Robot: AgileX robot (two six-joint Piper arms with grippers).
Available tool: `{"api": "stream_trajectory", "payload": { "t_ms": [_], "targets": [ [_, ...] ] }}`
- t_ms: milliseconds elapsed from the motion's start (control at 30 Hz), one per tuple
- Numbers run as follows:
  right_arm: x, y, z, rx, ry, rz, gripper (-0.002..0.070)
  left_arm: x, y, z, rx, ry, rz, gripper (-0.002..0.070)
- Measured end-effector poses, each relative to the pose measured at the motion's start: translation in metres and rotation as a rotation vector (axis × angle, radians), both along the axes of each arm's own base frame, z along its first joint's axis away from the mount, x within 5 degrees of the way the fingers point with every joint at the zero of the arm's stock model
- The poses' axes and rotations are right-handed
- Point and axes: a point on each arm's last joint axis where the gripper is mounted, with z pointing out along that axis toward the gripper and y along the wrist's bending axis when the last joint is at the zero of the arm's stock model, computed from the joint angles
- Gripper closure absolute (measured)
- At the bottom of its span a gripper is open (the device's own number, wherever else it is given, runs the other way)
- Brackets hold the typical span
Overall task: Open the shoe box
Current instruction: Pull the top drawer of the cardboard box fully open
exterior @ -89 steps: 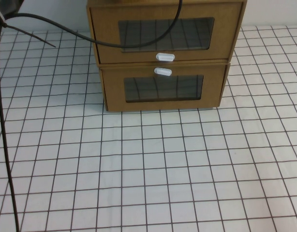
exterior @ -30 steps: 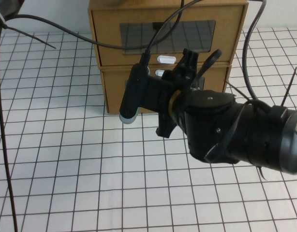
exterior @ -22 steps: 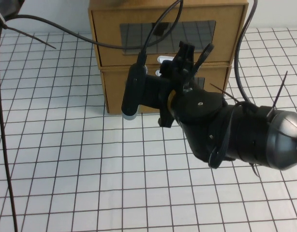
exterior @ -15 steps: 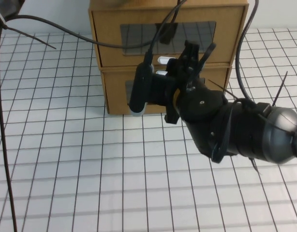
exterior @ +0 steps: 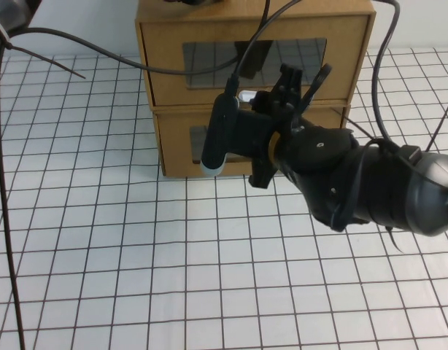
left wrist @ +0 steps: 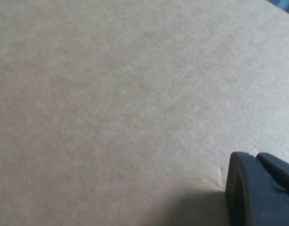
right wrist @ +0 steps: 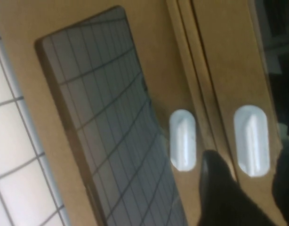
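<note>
A robot test lab: a white worktop (exterior: 100, 255) ruled in a black grid, loose cables (exterior: 4, 219) and a robot arm (exterior: 370, 189).

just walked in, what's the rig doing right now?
The right hand, open, is at the front of two stacked cardboard shoe boxes, right by their white handles but gripping neither. Both boxes look shut, so nothing is opened yet. The left hand sits close against plain cardboard, probably the top of the boxes; the high view shows only part of it, at the top edge.
</note>
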Motion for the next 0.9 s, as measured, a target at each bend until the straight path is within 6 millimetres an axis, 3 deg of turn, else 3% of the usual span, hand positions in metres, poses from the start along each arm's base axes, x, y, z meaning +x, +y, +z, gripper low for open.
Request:
{"api": "stream_trajectory", "payload": {
  "t_ms": [333,600,900],
  "targets": [
    [0.020,0.015,-0.009,0.006,-0.005,-0.004,0.0441,0.000,0.000,0.000,-0.003,0.002,0.000,0.0680],
    [0.039,0.005,-0.009,0.020,-0.006,-0.032,0.0455,0.000,0.000,0.001,-0.006,0.005,-0.002,0.0680],
    [0.041,0.004,-0.008,0.014,-0.007,-0.019,0.0501,0.000,0.000,0.001,-0.006,0.003,-0.002,0.0680]
  ]
}}
